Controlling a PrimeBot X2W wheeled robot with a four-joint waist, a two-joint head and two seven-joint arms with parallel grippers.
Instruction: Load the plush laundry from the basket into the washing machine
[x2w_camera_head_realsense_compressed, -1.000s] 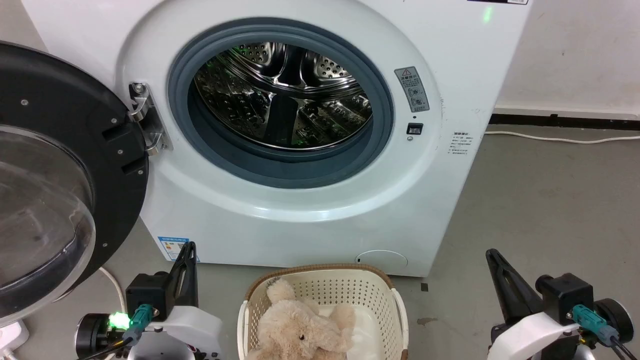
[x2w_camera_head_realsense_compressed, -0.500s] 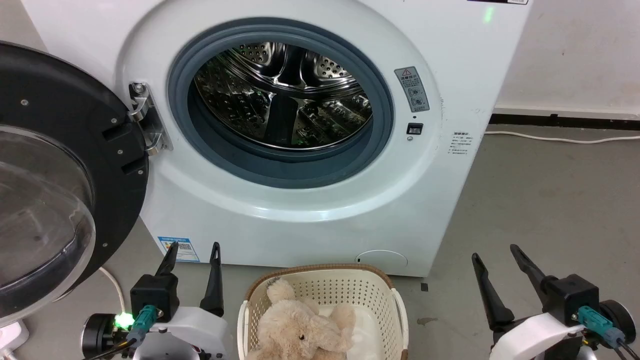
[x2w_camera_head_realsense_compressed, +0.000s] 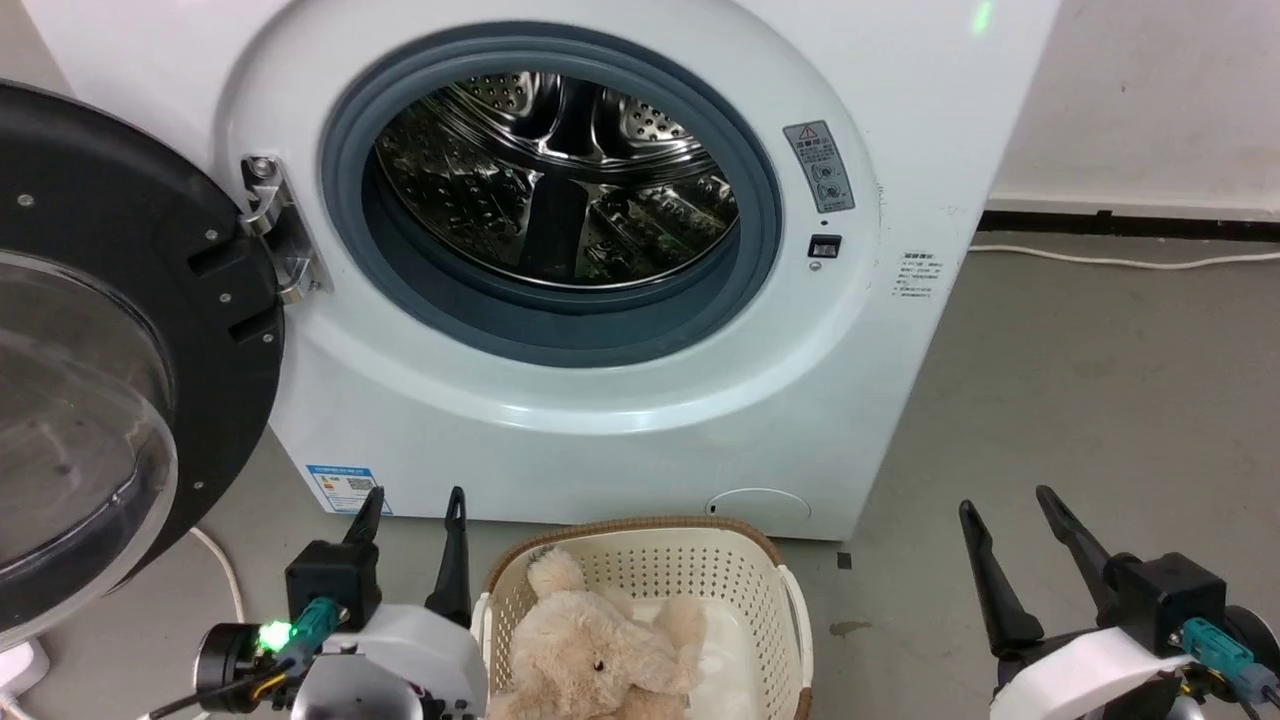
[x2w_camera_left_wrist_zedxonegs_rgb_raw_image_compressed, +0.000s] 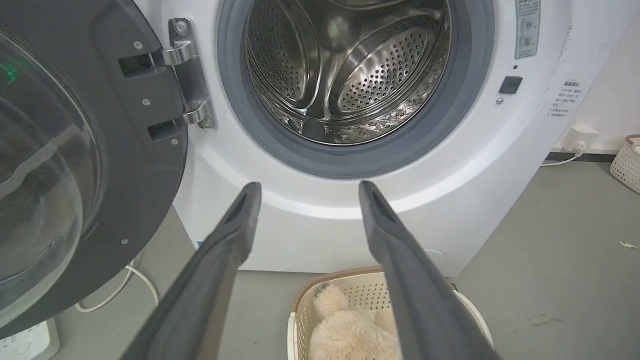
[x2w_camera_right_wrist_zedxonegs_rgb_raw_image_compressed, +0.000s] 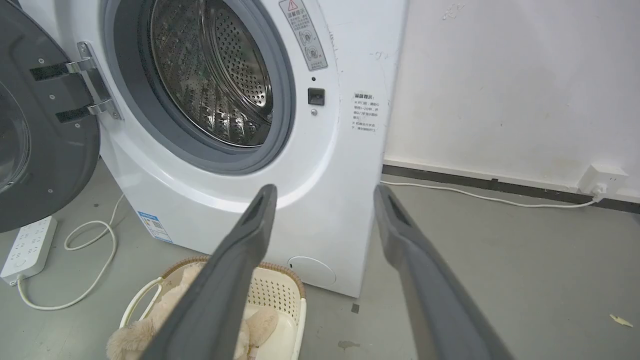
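The plush stuffed animal (x2w_camera_head_realsense_compressed: 590, 655) is just lying in the basket (x2w_camera_head_realsense_compressed: 690, 575), which sits on the floor (x2w_camera_head_realsense_compressed: 1100, 400) right in front of the washing machine (x2w_camera_head_realsense_compressed: 600, 430). The machine's door (x2w_camera_head_realsense_compressed: 120, 250) is swung wide open on the left, showing the steel drum (x2w_camera_head_realsense_compressed: 560, 190). The left claw (x2w_camera_head_realsense_compressed: 416, 497) hovers just left of the basket and the right claw (x2w_camera_head_realsense_compressed: 1005, 500) well off to its right, both spread apart and holding nothing.

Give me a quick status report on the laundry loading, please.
Left gripper, right gripper open, empty, flanking basket. Plush laundry lying in basket, untouched. Washing machine door open, nothing blocking.
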